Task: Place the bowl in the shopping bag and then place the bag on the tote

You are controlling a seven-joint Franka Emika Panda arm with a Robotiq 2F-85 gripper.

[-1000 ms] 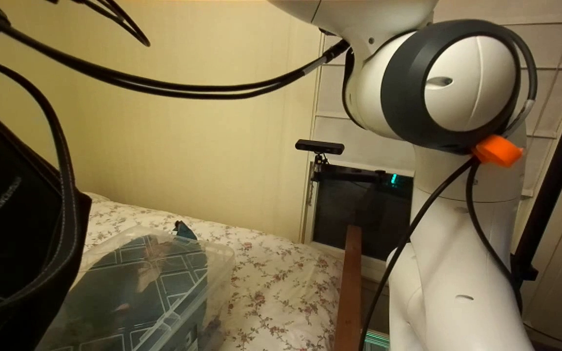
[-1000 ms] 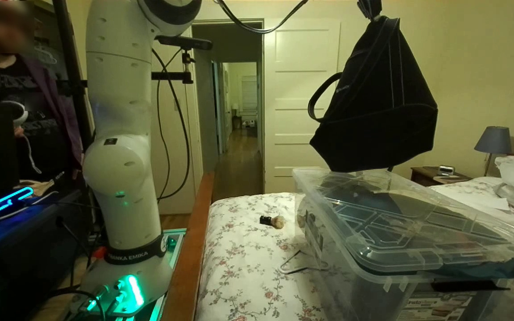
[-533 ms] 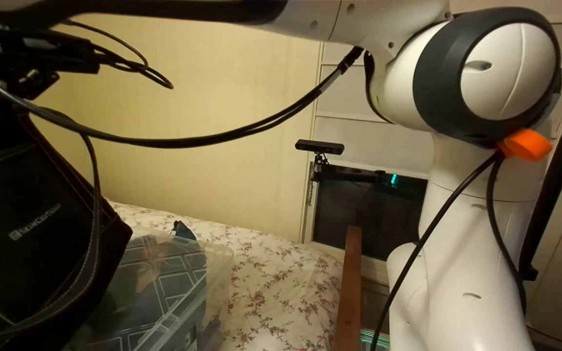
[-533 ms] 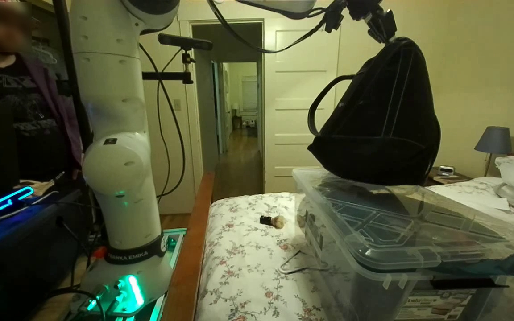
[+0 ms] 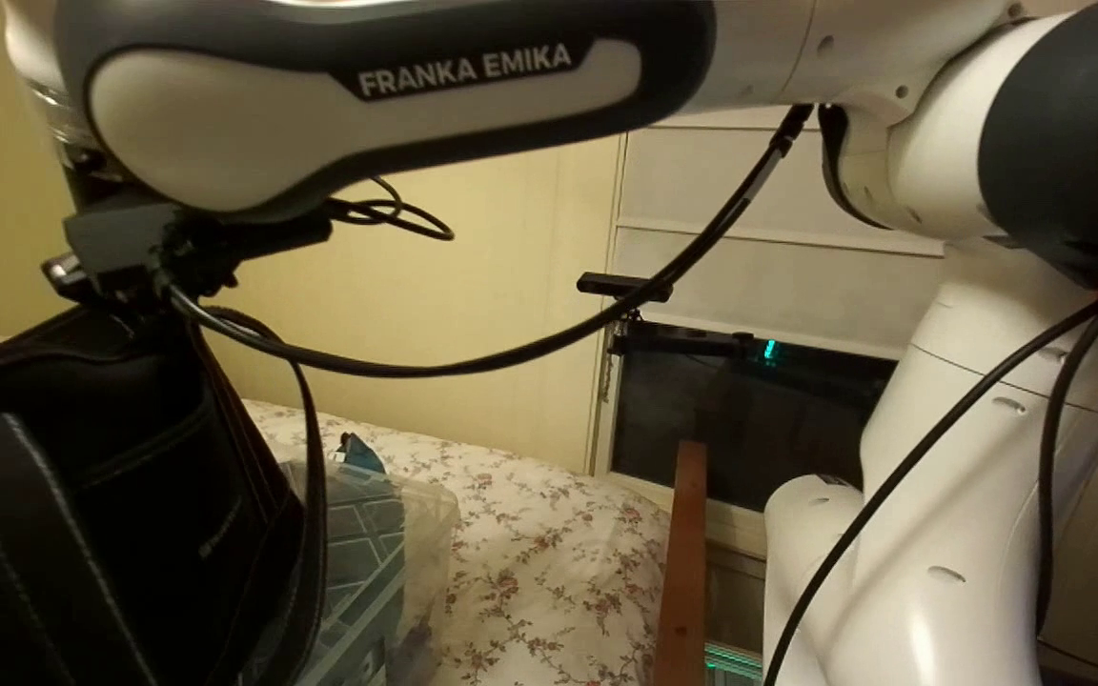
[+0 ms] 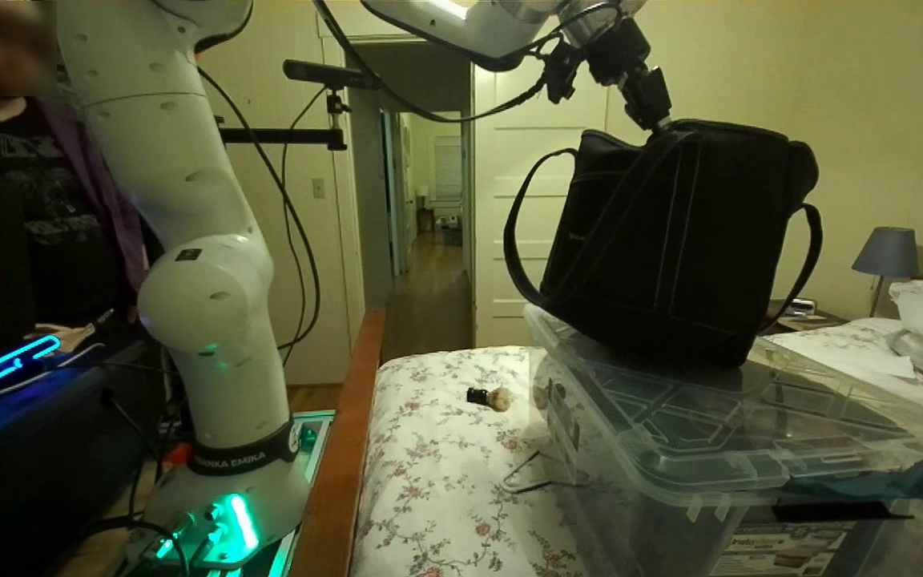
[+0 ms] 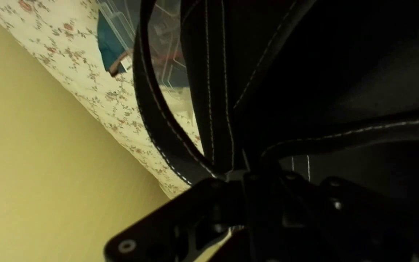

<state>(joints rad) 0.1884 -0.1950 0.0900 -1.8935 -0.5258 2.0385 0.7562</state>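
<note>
The black shopping bag (image 6: pixel 670 248) stands on the tote's lid, slightly tilted, its base seeming to touch it. In an exterior view the bag (image 5: pixel 130 476) fills the lower left. The clear tote (image 6: pixel 670 473) also shows behind the bag in an exterior view (image 5: pixel 430 534). My gripper (image 6: pixel 660 124) is shut on the bag's top edge and a strap there. In the wrist view the gripper (image 7: pixel 244 174) meets the bag (image 7: pixel 238 83) at its rim, with strap loops either side; the fingertips are dark. The bowl is out of view; the bag's inside is too dark to see.
The tote stands on a floral bed (image 6: pixel 445 481). A small brush (image 6: pixel 489 398) and a wire hanger (image 6: pixel 538 473) lie beside it. A wooden board (image 6: pixel 349 433) runs along the bed's edge. Teal cloth (image 6: pixel 902 481) sticks out of the tote. A person (image 6: pixel 45 160) stands far left.
My gripper has moved down with the bag. The bag went from hanging above the tote, pulled to a peak, to sitting on the lid with its top spread wider and boxier.
</note>
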